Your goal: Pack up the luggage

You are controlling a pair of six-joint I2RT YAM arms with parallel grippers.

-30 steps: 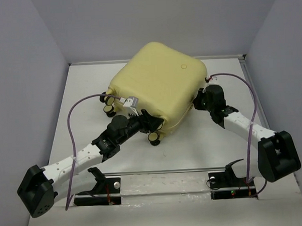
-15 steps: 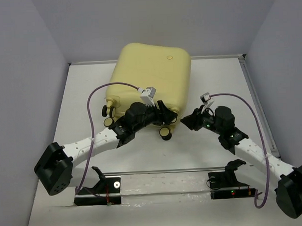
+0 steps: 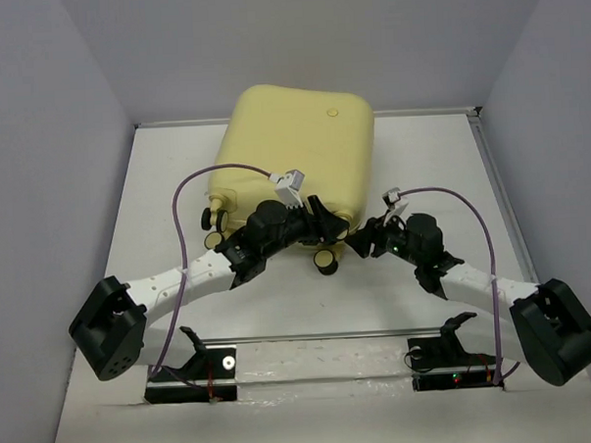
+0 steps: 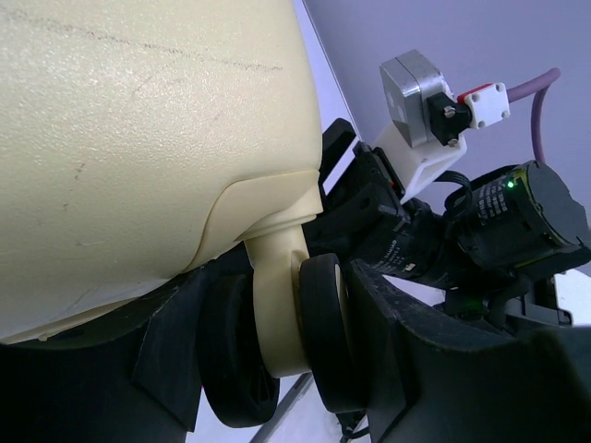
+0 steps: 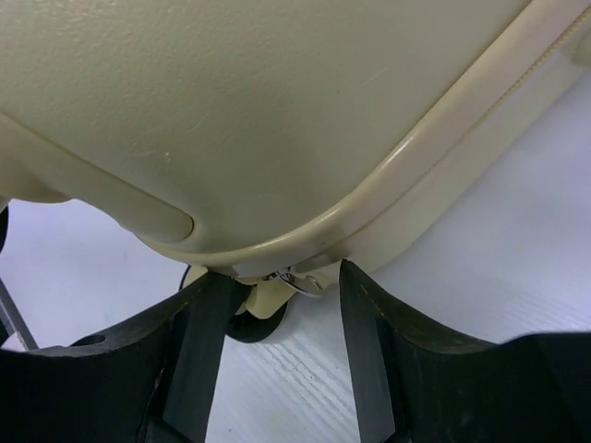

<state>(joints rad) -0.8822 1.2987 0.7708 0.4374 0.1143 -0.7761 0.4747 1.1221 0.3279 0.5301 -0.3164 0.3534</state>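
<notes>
The luggage (image 3: 302,143), a closed pale-yellow hard-shell suitcase, lies at the back centre of the white table. Its caster wheels (image 3: 325,261) face the arms. My left gripper (image 3: 325,225) is at the near edge of the luggage, its fingers closed on either side of one black-and-cream caster wheel (image 4: 319,341), under the shell (image 4: 138,138). My right gripper (image 3: 360,240) is open at the near right corner of the luggage (image 5: 277,111). Its fingers (image 5: 365,341) straddle the seam, with a small metal zipper pull (image 5: 300,280) between their tips, not touching it.
A metal rail (image 3: 320,336) with two black brackets runs across the near edge of the table. Grey walls close in the left, back and right. Purple cables (image 3: 191,182) loop above both arms. Two more casters (image 3: 216,242) stick out at the luggage's left.
Over the last second the luggage turned and shifted left with my left gripper at its wheels. In the last half second my right gripper moved left, up to the near right corner.
</notes>
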